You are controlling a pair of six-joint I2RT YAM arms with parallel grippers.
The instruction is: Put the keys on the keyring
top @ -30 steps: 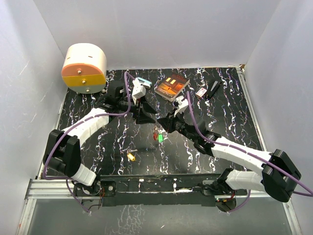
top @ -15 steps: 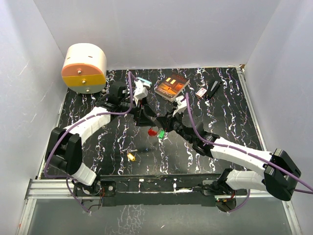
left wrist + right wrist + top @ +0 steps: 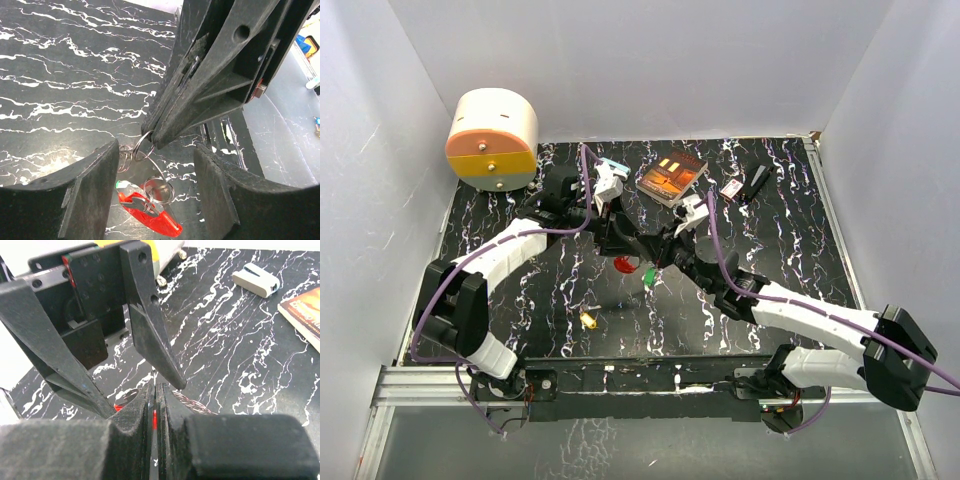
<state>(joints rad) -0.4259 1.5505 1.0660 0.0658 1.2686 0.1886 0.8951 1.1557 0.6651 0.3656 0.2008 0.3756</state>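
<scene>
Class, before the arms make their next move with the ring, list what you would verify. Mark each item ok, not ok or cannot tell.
1. Right gripper shut on the ring: ok.
2. Left gripper open, one finger on each side of the ring: ok.
3. Red key hanging on the ring: ok.
4. Green key on the ring: cannot tell, too little of it shows.
5. Yellow key on the ring: not ok, it lies alone on the table.
</scene>
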